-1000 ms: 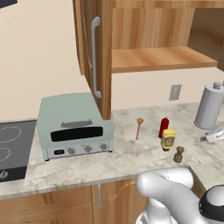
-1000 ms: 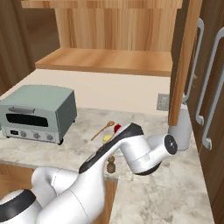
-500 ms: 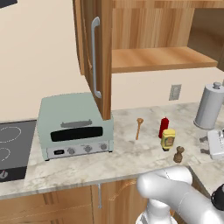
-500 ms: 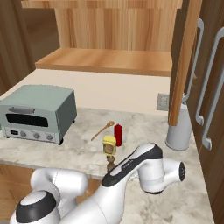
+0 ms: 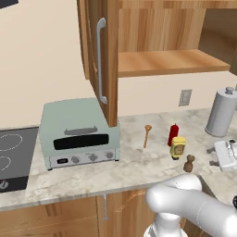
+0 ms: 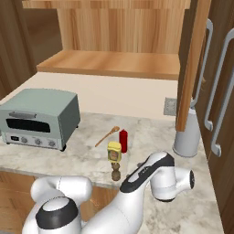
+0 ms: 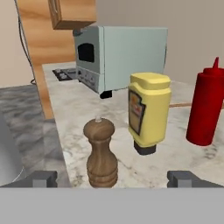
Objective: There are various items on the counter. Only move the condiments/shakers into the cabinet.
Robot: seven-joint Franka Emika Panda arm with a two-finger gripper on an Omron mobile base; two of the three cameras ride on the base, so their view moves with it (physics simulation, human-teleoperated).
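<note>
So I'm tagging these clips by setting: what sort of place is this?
A rendered home kitchen: a marbled stone counter holds a pale green toaster oven, a black cooktop sits beside it, and an open wood cabinet hangs above.

Even, bright render; soft shadows

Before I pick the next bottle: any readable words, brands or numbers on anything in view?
No text is readable anywhere.
Yellow bottle: a dark-edged label, but no letters show on it.
Red bottle: plain.
Brown shaker: plain.
Toaster oven: knobs along the front, any markings too small to read.
</note>
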